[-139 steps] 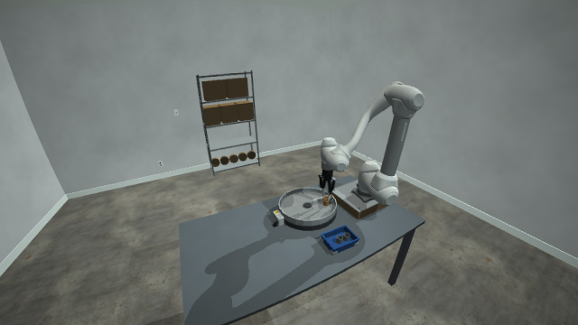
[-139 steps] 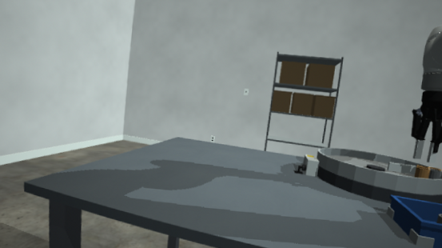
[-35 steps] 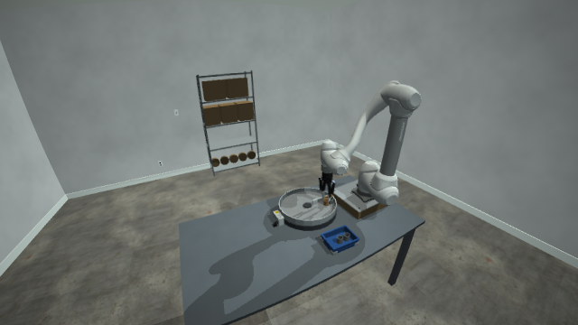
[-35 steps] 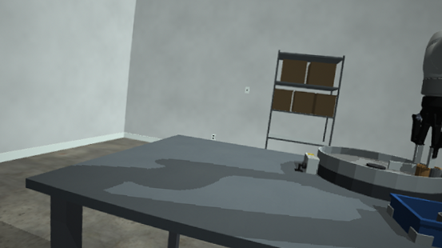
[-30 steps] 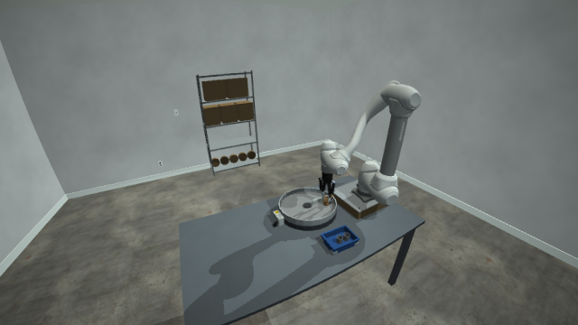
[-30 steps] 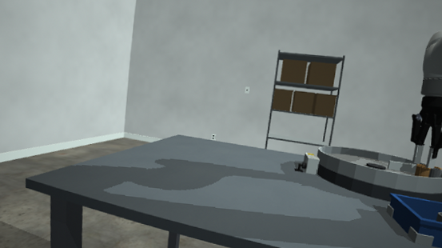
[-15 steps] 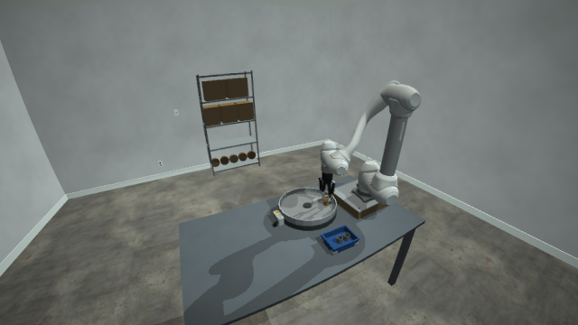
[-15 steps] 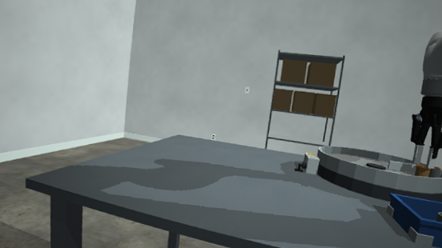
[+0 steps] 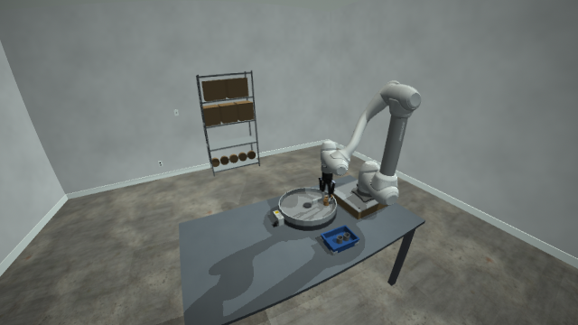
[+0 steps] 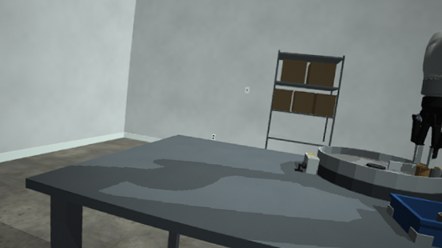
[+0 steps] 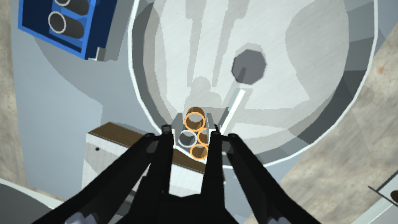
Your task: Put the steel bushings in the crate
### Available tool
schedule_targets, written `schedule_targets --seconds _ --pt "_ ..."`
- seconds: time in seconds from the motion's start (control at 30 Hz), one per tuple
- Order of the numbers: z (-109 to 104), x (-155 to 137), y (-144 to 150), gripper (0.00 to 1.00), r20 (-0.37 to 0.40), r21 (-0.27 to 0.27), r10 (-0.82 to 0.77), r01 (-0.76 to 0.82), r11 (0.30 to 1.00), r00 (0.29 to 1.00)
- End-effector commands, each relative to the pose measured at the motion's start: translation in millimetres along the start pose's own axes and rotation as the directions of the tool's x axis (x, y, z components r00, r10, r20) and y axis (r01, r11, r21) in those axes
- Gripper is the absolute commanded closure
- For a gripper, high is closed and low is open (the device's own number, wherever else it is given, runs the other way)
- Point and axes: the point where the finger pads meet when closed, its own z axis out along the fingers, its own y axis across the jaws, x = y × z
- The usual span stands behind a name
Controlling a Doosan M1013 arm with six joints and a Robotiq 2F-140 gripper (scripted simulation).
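The gripper (image 11: 190, 137) is hanging point-down over the near rim of the turning table (image 9: 289, 212), its fingers standing partly apart at a narrow gap with nothing between them. Directly below and between the fingertips a steel bushing (image 11: 187, 138) is standing on end on the table's disc. Orange bushings are crowding it: one (image 11: 194, 120) just ahead of the gripper toward the disc's hub (image 11: 248, 66), two more (image 11: 199, 150) just beside the steel one (partly hidden by the right-hand finger in the wrist view). From the exterior view the fingertips are sitting above the bushings (image 10: 422, 170), not yet down around them.

Off to the gripper's side, well apart from the disc, the blue crate (image 9: 329, 237) is lying on the table top (image 9: 217, 253) and holding two steel bushings (image 9: 343, 237) already.
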Motion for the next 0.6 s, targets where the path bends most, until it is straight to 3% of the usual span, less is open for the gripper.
schedule_targets --seconds 0.0,0.57 --pt "3 2 -1 0.72 -0.002 0.001 0.0 0.0 1.0 1.0" --pt "22 2 -1 0.72 -0.002 0.001 0.0 0.0 1.0 1.0"
